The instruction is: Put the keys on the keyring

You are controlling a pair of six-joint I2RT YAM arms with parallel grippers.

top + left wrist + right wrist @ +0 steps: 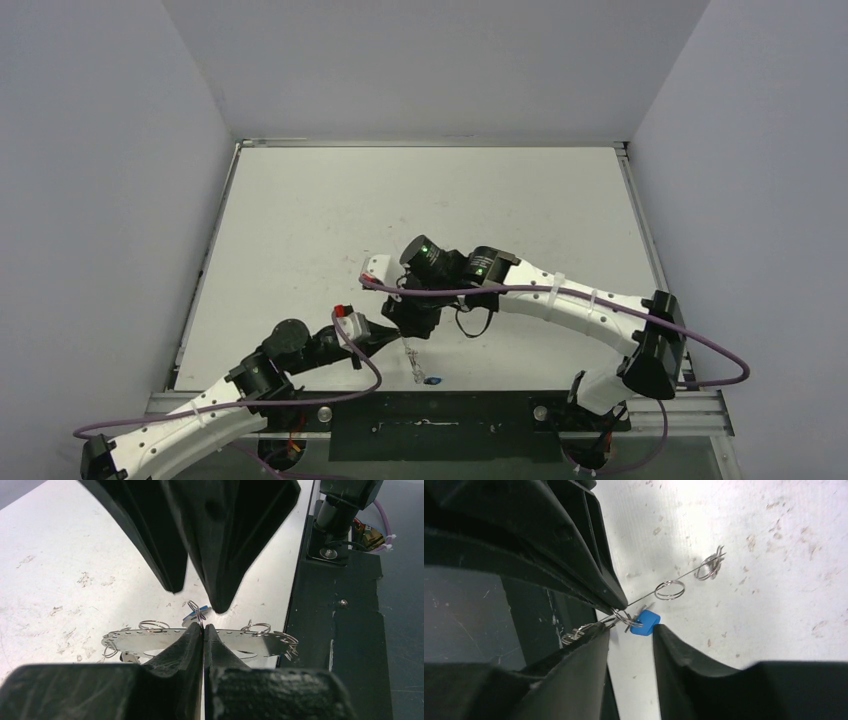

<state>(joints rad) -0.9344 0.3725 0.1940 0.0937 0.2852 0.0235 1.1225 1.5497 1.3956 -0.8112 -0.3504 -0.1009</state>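
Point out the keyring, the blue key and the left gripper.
keyring (145, 641), left wrist view, flat perforated band
blue key (645, 622), right wrist view, plastic head
left gripper (203, 629), left wrist view, between fingertips

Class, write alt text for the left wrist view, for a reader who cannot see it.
The left hand, shut, pinches the near edge of a flat silver keyring over a white table. The right hand hangs open just beyond it, above a small loop and a blue key.
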